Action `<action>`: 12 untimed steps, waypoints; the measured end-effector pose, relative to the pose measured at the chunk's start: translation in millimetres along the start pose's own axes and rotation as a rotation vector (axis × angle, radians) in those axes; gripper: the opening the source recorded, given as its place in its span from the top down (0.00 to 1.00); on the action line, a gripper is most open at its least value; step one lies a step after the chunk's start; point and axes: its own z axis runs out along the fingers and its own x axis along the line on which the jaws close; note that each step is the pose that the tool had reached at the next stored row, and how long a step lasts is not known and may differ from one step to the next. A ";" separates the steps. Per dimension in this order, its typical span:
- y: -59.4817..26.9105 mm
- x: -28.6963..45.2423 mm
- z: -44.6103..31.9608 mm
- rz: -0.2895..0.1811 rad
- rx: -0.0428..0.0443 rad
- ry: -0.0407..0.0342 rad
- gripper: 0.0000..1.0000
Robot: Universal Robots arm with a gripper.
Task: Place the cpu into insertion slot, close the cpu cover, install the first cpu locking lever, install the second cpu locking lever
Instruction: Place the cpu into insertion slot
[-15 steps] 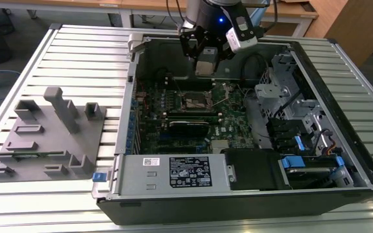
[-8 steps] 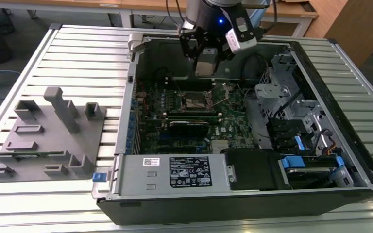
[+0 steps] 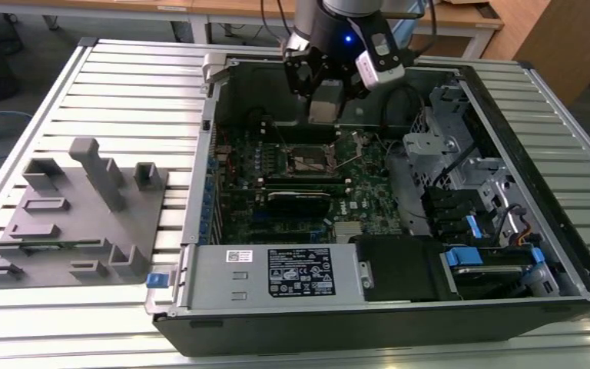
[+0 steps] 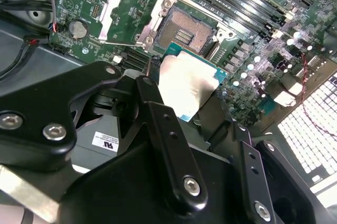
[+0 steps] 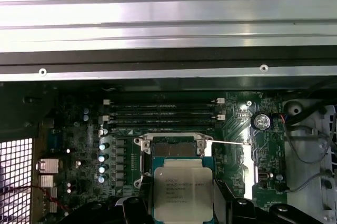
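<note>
**Fig.** Gripper [image 3: 326, 114] over an open PC case [image 3: 377, 327]; ext. view plus both wrist views.

**Grip.** The fingers [image 4: 152, 103] are closed in on two opposite edges of the cpu [image 4: 185, 84], w/ a gap no wider than the chip itself. The cpu's dull silver lid faces the camera, and green substrate shows along the edge farthest from the fingers. In the first wrist view the same cpu [image 5: 182, 192] sits btwn the two black fingers [image 5: 138, 209], lid side up. The chip is carried in the air, not seated. In the ext. view the fingertips hang well above the motherboard [image 3: 239, 209].

**Ahead of the fingertips.** Just beyond them lies the insertion slot [image 4: 184, 33], bare, w/ its contact field exposed. The cpu cover [image 4: 131, 13], a silvery frame w/ an open window, is swung back off the slot. It lies off to one side of the fingers' line, its hinged edge nearest the slot. A thin locking lever [image 5: 229, 142] runs out sideways from the slot's far corner, on the cover's side. Past the slot from the fingers run the long black memory slots [image 5: 163, 110]. A round coin cell [image 4: 78, 28] sits beyond the cover.

**Away from the fingers.** A grey fixture block [image 3: 70, 219] stands outside the case on the slatted table [image 3: 120, 84], at the ext. view's left. The power supply [image 3: 274, 273] occupies the case end farthest from the fingers.
</note>
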 end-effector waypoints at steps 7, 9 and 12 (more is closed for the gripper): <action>-0.4 -0.1 3.8 0.000 0.0003 0.0002 0.46; -0.4 -0.1 4.0 0.000 0.0002 0.0001 0.46; -0.4 -0.1 4.1 0.000 0.0001 0.0000 0.46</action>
